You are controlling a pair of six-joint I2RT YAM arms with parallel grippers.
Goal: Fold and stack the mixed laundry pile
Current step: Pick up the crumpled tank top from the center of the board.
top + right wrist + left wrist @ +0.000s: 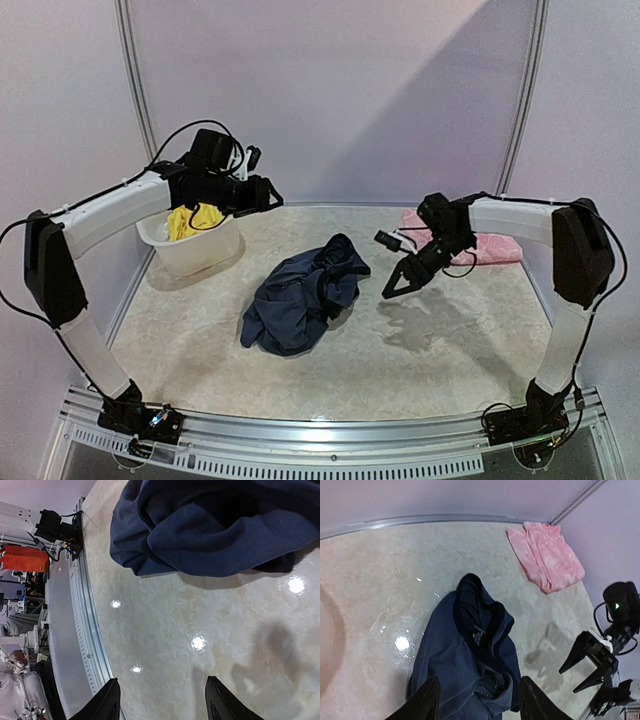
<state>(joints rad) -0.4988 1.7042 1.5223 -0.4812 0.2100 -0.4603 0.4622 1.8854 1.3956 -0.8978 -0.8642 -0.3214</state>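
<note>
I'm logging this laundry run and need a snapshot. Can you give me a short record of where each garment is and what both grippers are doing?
navy garment: crumpled in a heap, mid-table, not folded
pink piece: lying flat at the far right of the table
yellow piece: bunched inside the white tub, far left
left gripper: open, empty, raised beside the tub
right gripper: open, empty, just right of the navy garment
stack: pink piece alone so far
</note>
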